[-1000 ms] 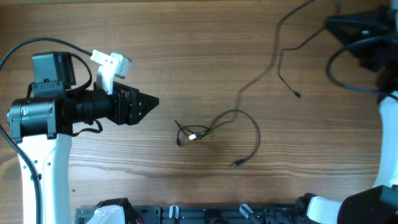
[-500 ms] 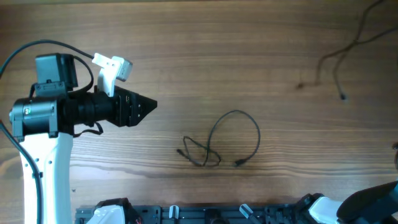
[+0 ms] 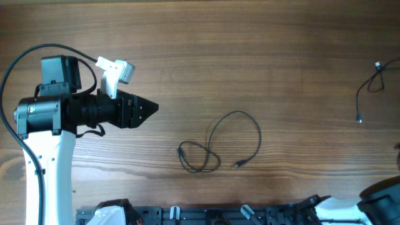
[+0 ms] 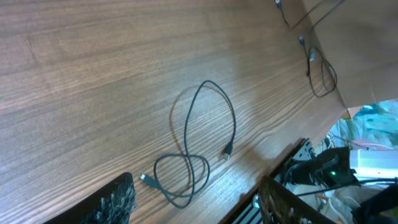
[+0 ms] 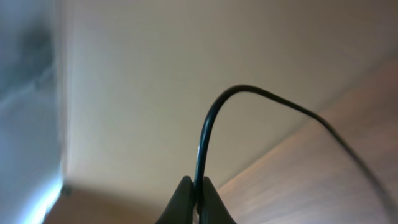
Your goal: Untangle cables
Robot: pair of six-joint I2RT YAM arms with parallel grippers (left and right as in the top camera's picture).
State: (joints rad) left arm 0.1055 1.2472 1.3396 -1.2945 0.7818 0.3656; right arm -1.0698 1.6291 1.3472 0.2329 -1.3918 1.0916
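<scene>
One thin dark cable [image 3: 259, 139] lies on the wooden table at centre, in a big loop with a smaller double loop at its left end; in the left wrist view the same cable [image 4: 234, 124] lies ahead of the fingers. My left gripper [image 3: 151, 107] is left of it and apart from it, open [image 4: 196, 182] with nothing between the fingers. A second cable [image 3: 359, 106] hangs at the far right edge, also visible in the left wrist view [image 4: 320, 95]. My right gripper [image 5: 198, 188] is shut on this cable [image 5: 202, 143], which arcs up and away to the right.
A black rail with fittings [image 3: 206, 214] runs along the table's near edge. The right arm's white base [image 3: 340, 209] stands at the lower right corner. The left arm's white column [image 3: 47, 175] stands at the left.
The second cable has been pulled off to the right and up, free of the first. The first cable has settled into loose loops. The left jaws have narrowed a little.
</scene>
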